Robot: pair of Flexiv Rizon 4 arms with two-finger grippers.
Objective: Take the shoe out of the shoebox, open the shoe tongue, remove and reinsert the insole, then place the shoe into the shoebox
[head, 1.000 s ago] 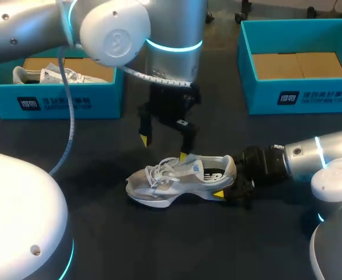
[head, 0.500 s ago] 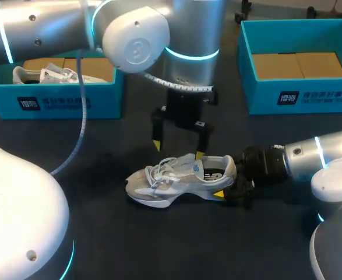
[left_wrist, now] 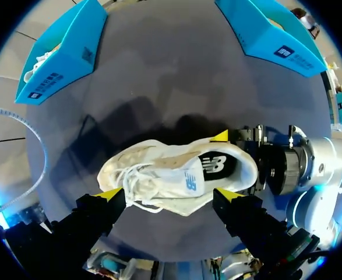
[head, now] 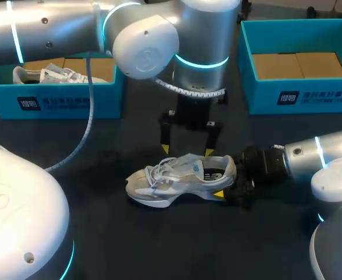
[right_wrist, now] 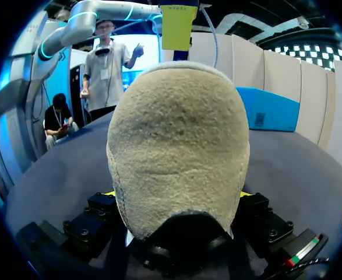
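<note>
A white and grey sneaker (head: 176, 178) lies on the dark table, toe to the left, its tongue and laces (left_wrist: 159, 178) facing up. My right gripper (head: 226, 179) comes in from the right and is shut on the shoe's heel (right_wrist: 176, 151), one yellow tip on each side. My left gripper (head: 187, 150) hangs open just above the shoe's opening, its fingertips (left_wrist: 109, 194) spread along the length of the shoe and touching nothing. In the left wrist view my left gripper (left_wrist: 168, 195) stands over the tongue, with the dark insole (left_wrist: 217, 166) showing inside.
A teal shoebox (head: 71, 99) at the back left holds a second white shoe (head: 42, 74). Another teal shoebox (head: 299, 96) at the back right shows only its cardboard floor. My left arm's cable (head: 80, 122) hangs over the table's left side.
My left arm has swung to the right and come down, bringing its open gripper over the shoe's opening. The right gripper and the shoe have stayed put.
</note>
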